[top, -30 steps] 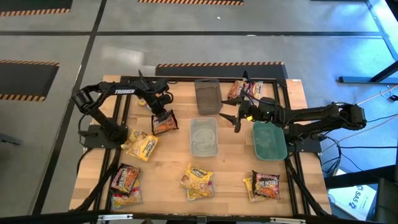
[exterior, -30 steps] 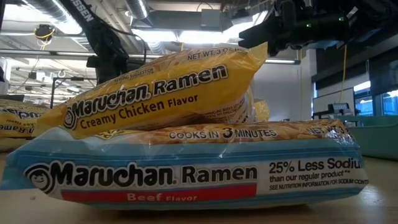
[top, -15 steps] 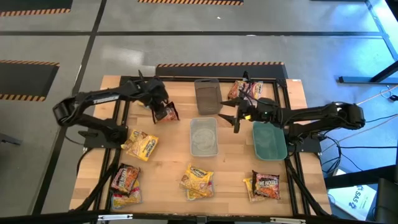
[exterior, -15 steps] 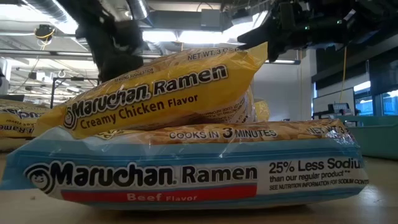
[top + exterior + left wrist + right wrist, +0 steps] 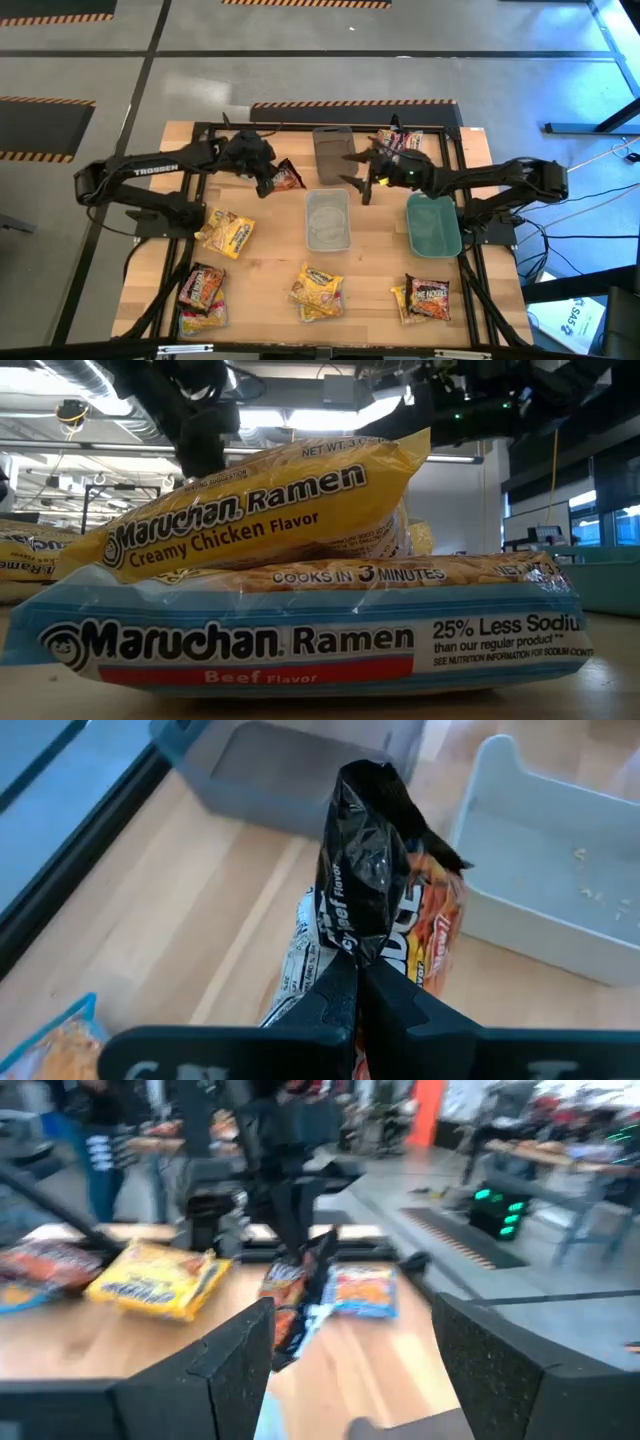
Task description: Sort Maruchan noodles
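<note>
Item held, we note: left gripper [image 5: 268,180] pinched tight on a dark ramen packet [image 5: 285,178] at upper centre-left; right gripper [image 5: 357,171] beside it, spread wide, empty.

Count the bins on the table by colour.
Dark grey bin: 1
Clear bin: 1
Teal bin: 1
Total: 3
</note>
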You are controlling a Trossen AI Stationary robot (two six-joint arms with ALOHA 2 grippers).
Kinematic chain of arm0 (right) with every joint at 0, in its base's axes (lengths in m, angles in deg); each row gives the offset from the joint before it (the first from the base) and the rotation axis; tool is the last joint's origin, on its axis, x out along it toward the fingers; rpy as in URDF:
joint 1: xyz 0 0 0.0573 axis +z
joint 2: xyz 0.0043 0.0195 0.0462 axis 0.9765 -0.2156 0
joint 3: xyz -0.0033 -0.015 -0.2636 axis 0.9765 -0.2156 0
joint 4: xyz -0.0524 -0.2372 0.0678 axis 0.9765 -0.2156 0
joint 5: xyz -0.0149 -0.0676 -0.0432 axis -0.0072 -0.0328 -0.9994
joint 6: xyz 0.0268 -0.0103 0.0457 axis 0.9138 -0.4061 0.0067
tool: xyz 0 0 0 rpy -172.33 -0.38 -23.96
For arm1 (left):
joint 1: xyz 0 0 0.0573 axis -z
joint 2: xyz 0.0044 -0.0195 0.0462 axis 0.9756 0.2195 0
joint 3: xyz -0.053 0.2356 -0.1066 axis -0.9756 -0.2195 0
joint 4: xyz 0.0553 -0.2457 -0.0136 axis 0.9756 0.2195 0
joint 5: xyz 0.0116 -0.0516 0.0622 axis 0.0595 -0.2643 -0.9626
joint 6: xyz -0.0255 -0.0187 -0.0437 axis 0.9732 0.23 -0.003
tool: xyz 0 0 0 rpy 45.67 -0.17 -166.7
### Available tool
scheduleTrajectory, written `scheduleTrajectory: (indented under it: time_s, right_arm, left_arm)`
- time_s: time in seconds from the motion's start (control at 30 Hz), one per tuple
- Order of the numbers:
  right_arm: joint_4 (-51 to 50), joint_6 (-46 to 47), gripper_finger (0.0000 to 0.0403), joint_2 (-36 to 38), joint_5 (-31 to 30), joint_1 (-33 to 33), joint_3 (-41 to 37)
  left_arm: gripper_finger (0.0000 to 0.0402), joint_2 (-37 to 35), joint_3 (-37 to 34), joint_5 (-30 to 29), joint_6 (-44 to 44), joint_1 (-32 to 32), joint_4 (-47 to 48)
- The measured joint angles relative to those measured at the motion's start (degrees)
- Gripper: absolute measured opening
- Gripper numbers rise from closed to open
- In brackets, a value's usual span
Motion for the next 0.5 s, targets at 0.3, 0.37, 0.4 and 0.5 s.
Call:
scheduleTrajectory:
  time_s: [0.3, 0.37, 0.4, 0.5]
  right_arm:
    - [-1.36, 2.15, 0.0257, -8.87, 4.04, 0.02, 5.44]
    - [-4.14, 3.06, 0.0257, -10.80, 7.35, 0.00, 7.30]
    - [-5.13, 2.91, 0.0257, -11.54, 8.00, 0.02, 8.33]
    - [-7.01, 2.69, 0.0257, -13.08, 8.46, 0.11, 11.15]
  left_arm:
    - [0.0000, 0.00, 0.00, -8.14, -1.21, 8.16, -2.51]
    - [0.0000, 0.00, 0.00, -9.40, -1.39, 9.62, -2.95]
    - [0.0000, 0.00, 0.00, -9.76, -1.39, 10.30, -3.10]
    - [0.0000, 0.00, 0.00, -11.10, -1.86, 12.70, -3.83]
